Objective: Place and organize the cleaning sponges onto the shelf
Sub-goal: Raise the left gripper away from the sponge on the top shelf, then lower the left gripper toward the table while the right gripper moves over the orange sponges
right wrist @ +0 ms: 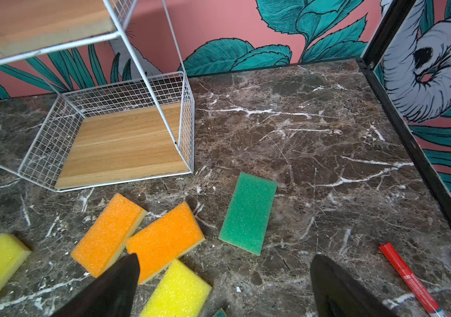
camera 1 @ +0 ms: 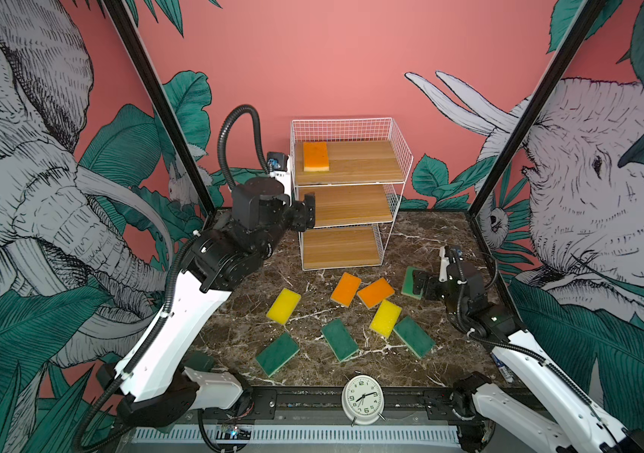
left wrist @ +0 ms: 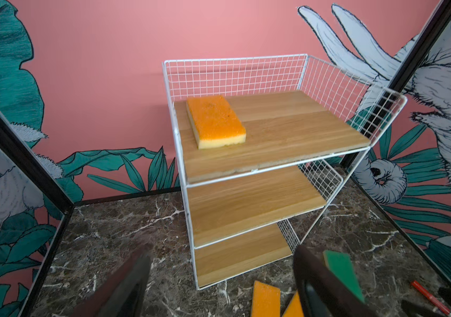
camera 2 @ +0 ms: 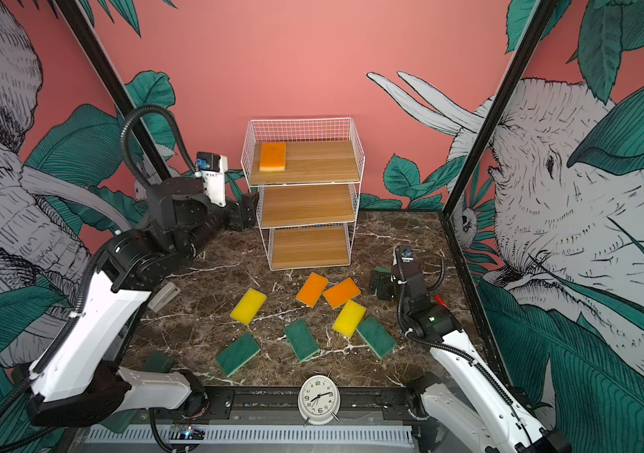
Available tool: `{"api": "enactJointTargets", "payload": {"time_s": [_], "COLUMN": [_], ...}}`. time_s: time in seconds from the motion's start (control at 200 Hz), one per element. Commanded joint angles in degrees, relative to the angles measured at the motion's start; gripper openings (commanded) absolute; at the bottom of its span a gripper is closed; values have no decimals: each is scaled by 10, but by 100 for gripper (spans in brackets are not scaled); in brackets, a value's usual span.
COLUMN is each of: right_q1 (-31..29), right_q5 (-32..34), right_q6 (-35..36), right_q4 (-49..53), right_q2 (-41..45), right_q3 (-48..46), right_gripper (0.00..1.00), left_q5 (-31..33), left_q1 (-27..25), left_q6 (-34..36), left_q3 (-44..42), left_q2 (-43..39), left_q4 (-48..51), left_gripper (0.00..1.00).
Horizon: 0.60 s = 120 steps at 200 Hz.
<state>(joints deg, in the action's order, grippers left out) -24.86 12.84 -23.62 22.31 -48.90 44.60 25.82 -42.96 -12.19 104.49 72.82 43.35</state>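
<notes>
The shelf [camera 1: 363, 162] stands at the back of the table, with one orange sponge [camera 1: 316, 156] on the left of its top tier; the lower two tiers are bare. On the marble lie two orange sponges [camera 1: 346, 289] [camera 1: 376, 292], two yellow ones [camera 1: 283, 306] [camera 1: 385, 318] and several green ones [camera 1: 339, 339]. My left gripper [camera 1: 306, 213] hangs open and empty by the left side of the middle tier. My right gripper [camera 1: 420, 285] is open and empty, low over the table just short of a green sponge [right wrist: 249, 212].
A white alarm clock [camera 1: 362, 399] stands at the front edge. A red pen [right wrist: 408, 277] lies near the right wall. A pale grey flat object [camera 2: 163, 296] lies under the left arm. Black frame posts rise at the back corners.
</notes>
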Motion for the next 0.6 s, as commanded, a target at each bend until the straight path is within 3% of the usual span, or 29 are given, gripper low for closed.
{"api": "enactJointTargets", "payload": {"time_s": [0.0,0.32,0.595], "right_q1": [-1,-2,-4], "right_q5": [-11,-57,-67], "right_q6": [-17,-72,-100], "right_q4": [14,34,63], "right_q2": [-6,-18,-40], "right_q3": [19,17,17], "right_gripper": [99,99,99], "left_q5": [10,22,28], "left_q1": [0,1,0], "left_q6": [-11,-17,-54], "left_q3": [-60,-183,-359], "left_q2": [-54,-121,-201], "left_q4": [12,93,-5], "left_gripper": [82,82,82]}}
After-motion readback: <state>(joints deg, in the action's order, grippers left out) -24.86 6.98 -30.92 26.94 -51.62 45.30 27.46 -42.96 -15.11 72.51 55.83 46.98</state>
